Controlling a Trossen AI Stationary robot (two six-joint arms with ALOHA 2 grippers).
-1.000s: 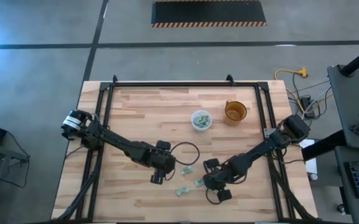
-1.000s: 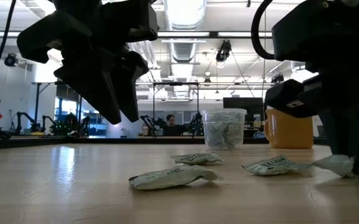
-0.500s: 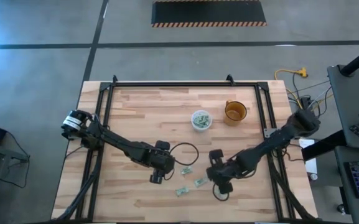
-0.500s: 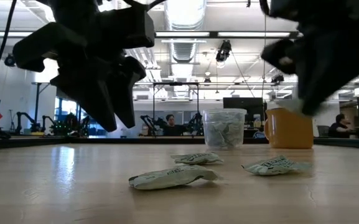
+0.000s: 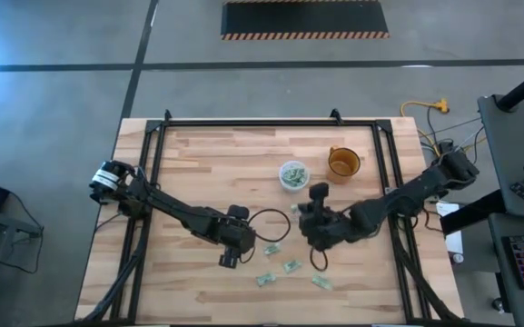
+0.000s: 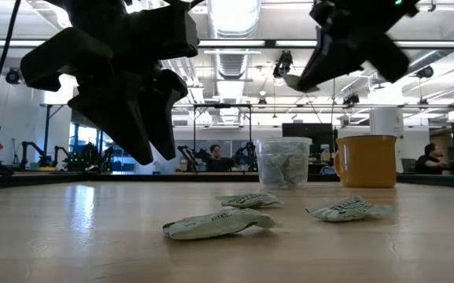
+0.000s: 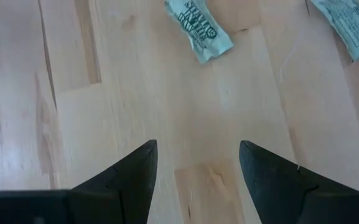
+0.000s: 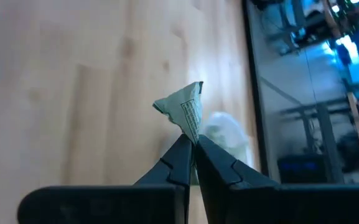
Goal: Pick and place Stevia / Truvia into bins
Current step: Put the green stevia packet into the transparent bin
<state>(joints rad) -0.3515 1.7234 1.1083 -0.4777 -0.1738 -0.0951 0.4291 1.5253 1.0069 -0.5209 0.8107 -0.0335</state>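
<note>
Step in hand looked like transport: right end effector (image 8: 191, 142) was pressed together on one crumpled Stevia sachet (image 8: 184, 107), lifted clear of the surface (image 5: 207, 159). In the high view the right end effector (image 5: 314, 202) sat at about 5 o'clock from the clear cup (image 5: 292, 174), near but not over it. The cup already held several sachets. Orange cup (image 5: 343, 163) stood just beside it at 3 o'clock.

Left end effector (image 7: 195, 163) was spread, empty, hovering over bare wood; nearest loose sachet (image 7: 198, 28) lay ahead of its fingers, untouched. In the high view the left end effector (image 5: 230, 256) was at 7 o'clock from the clear cup, well apart.

Loose sachets (image 5: 291, 266) remained on the surface at 6 o'clock from the cup, so the task was only partly done.

Next move, my read: carry toward 11 o'clock until centred over the cup rim, then let go. The mouth is narrow and the sachet is light, so it may catch on the rim or cling to a finger.
</note>
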